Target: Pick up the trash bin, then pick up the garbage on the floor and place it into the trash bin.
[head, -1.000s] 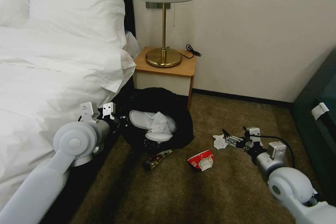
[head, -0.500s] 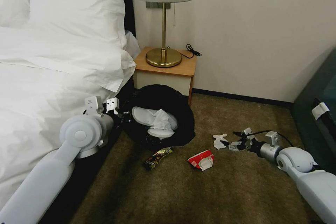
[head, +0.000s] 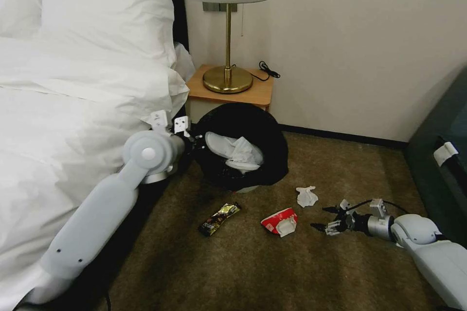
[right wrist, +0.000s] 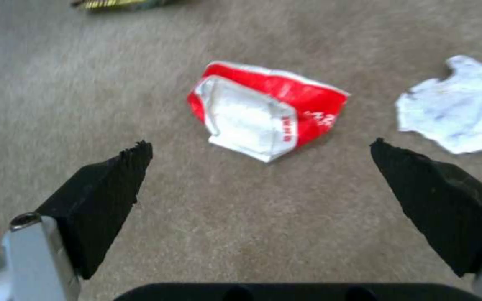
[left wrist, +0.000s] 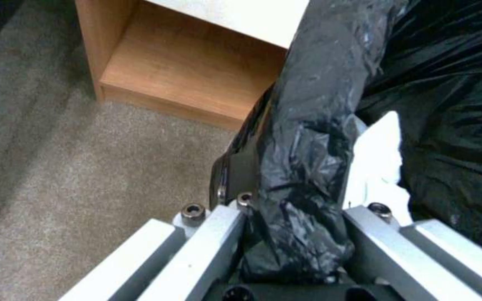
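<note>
My left gripper [head: 194, 143] is shut on the rim of the trash bin [head: 253, 126], a round bin lined with a glossy black bag [left wrist: 308, 146], held tilted above the carpet by the nightstand. White slippers [head: 221, 143] and a tissue [head: 248, 153] lie inside. On the floor lie a red wrapper [head: 279, 221], a crumpled white tissue [head: 306, 196] and a gold-brown snack packet [head: 220, 217]. My right gripper [head: 327, 218] hangs open just above the carpet, to the right of the red wrapper [right wrist: 269, 113], which lies ahead of its fingers with the tissue [right wrist: 464, 113] off to one side.
The bed [head: 73, 107] fills the left. A wooden nightstand [head: 233, 95] with a brass lamp [head: 227, 77] stands right behind the bin. A dark cabinet [head: 438, 155] lines the right edge. Open carpet lies in front of the litter.
My left arm has lifted the bin up and toward the nightstand. My right gripper has drawn back from the white tissue and dropped lower, now facing the red wrapper.
</note>
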